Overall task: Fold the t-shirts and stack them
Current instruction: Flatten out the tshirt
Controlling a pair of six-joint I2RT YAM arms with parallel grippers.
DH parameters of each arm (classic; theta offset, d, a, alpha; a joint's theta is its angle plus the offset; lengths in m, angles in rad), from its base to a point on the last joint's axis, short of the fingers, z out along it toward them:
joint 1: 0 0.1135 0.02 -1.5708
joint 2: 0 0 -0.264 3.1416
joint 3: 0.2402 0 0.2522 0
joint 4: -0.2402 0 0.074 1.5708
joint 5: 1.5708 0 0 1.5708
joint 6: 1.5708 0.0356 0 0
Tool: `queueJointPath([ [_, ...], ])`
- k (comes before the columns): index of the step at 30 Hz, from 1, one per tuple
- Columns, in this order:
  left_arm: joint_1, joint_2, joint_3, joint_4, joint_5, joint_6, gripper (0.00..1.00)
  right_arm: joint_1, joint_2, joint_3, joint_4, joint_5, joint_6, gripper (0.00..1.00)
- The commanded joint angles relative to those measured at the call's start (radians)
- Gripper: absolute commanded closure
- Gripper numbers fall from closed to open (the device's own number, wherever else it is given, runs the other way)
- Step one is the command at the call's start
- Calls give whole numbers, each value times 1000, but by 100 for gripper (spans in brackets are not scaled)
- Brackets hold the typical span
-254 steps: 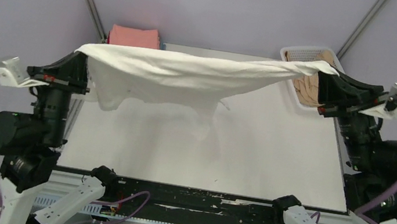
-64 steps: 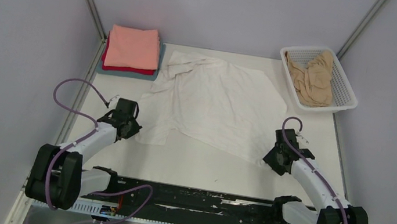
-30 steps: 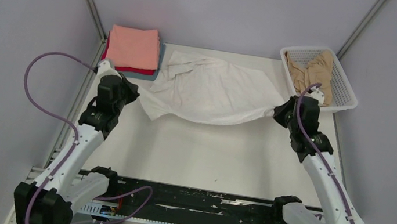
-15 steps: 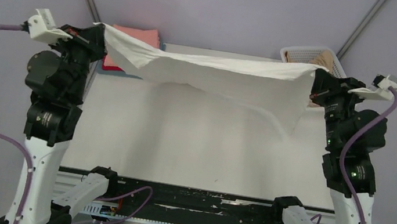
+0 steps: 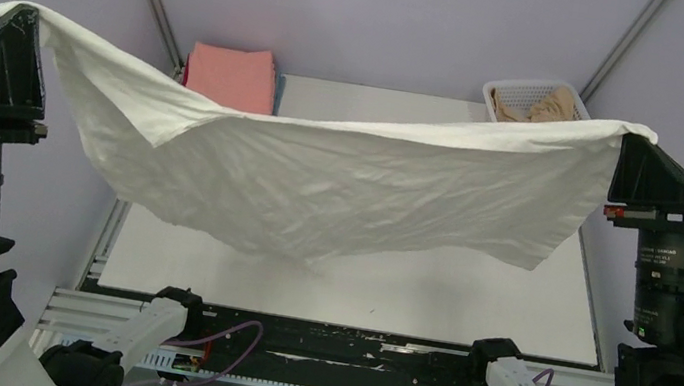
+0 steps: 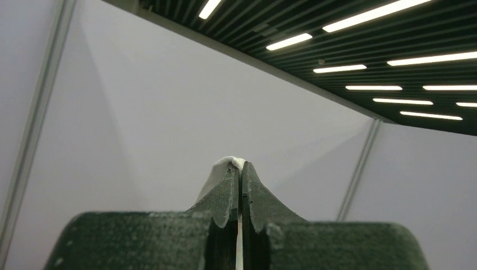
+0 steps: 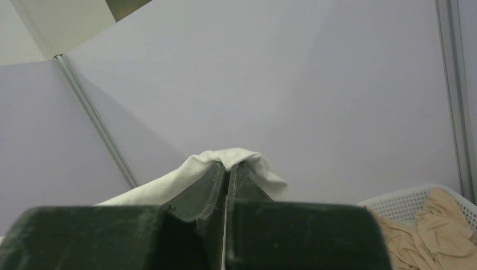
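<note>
- left gripper (image 6: 241, 167): jaws pinched tight on a small tuft of white cloth, raised high at 10 o'clock in the top view
- right gripper (image 7: 228, 166): same, jaws clamped on a white fold that spills over both tips, raised at 2 o'clock
- white t-shirt (image 5: 339, 188): hangs stretched between the two grippers, well off the table (image 5: 467, 281). The top edge sags a bit in the middle and the body bellies down toward 6 o'clock. The low hem is uneven, with a loose flap near the left arm
- step in hand, my read: spread the shirt in the air, then lay it flat for folding
- to do it well: hold both pinches firm, since each grip is only a small bite and could slip
- draw the grippers apart just enough to take out the sag, but don't overstretch
- hold both at the same height so the hem comes down square
- lower so the hanging hem meets the table first, then drag toward 6 o'clock so the body lays out without bunching
- watch the loose flap on the left; it may fold under
- salmon-pink t-shirt (image 5: 230, 76): folded, on top of the stack at 11 o'clock on the table, partly hidden behind the held shirt. Land clear of it
- tan t-shirt (image 5: 537, 104): crumpled in the basket (image 5: 525, 83) at 1 o'clock, not yet folded
</note>
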Motion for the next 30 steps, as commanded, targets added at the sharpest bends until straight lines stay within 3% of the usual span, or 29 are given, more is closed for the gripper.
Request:
queueJointPath([
  [1,0,19,63,-37,150,14,100,-3,-44,22,-55,-55,10,100],
  [10,0,14,72,-33,130,11,100,-4,-53,31,-84,-16,6,100],
  [13,1,25,-2,-20,110,13,100,-3,-41,-21,-85,57,5,100],
  [17,0,38,-200,37,15,45,100,-4,-23,-155,-81,157,20,100],
  [24,1,120,-698,277,-81,48,100,-4,-1,-486,-35,307,118,100],
  [30,1,382,-795,378,-134,78,100,-6,158,-684,112,441,154,100],
])
